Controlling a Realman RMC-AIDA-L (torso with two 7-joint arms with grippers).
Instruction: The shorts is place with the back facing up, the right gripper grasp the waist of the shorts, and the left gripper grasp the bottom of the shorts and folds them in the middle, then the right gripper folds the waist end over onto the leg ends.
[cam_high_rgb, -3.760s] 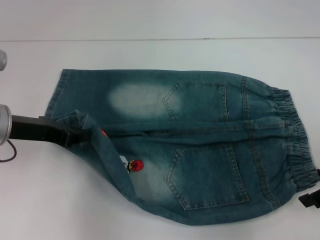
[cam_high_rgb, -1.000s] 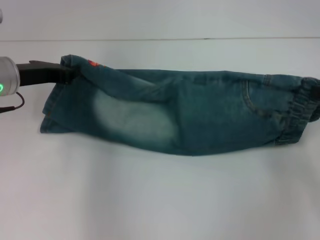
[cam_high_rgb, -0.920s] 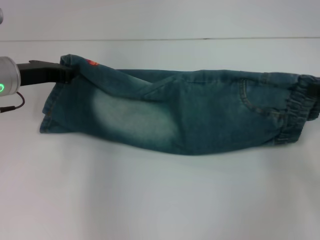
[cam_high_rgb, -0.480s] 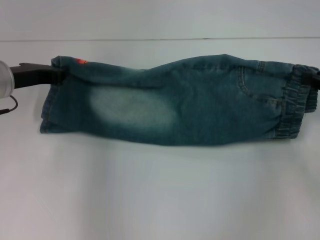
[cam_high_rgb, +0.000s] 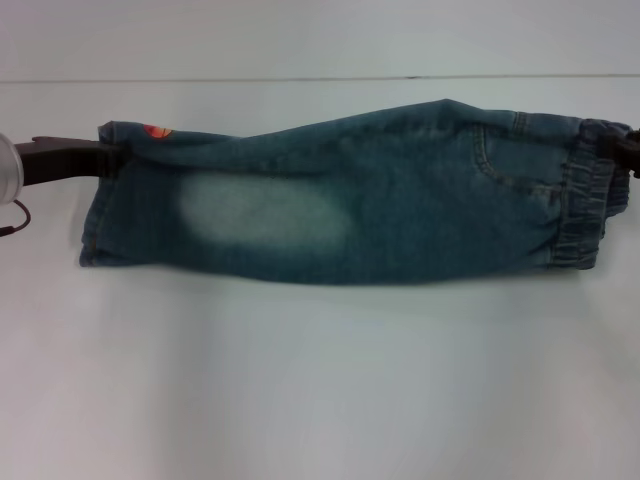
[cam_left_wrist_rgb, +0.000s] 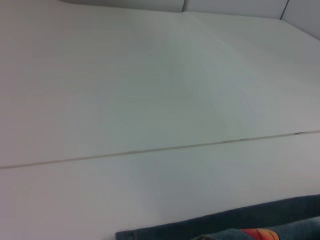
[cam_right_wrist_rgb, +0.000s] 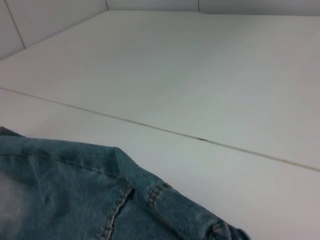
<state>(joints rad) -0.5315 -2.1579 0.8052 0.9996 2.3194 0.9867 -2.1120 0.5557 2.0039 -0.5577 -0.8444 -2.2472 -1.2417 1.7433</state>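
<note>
Head view: shorts (cam_high_rgb: 350, 205) lie folded lengthwise on the white table (cam_high_rgb: 320, 380), a long denim strip running left to right. Leg hems sit at the left, elastic waistband (cam_high_rgb: 598, 205) at the right, with a pale faded patch on the left half. Left gripper (cam_high_rgb: 100, 157) comes in from the left edge and is clamped on the far corner of the leg hem, next to a small red-orange patch (cam_high_rgb: 157, 130). Right gripper (cam_high_rgb: 630, 155) is only a dark sliver at the right edge, clamped on the far corner of the waistband.

Left wrist view: mostly bare table with a thin seam line across it. A strip of denim hem and the red-orange patch (cam_left_wrist_rgb: 260, 233) show at the frame edge. Own fingers not visible.

Right wrist view: table and the same kind of seam line, with the shorts (cam_right_wrist_rgb: 75, 195) filling one corner. Stitched seams and a bit of gathered waist are visible. No fingers visible here either.
</note>
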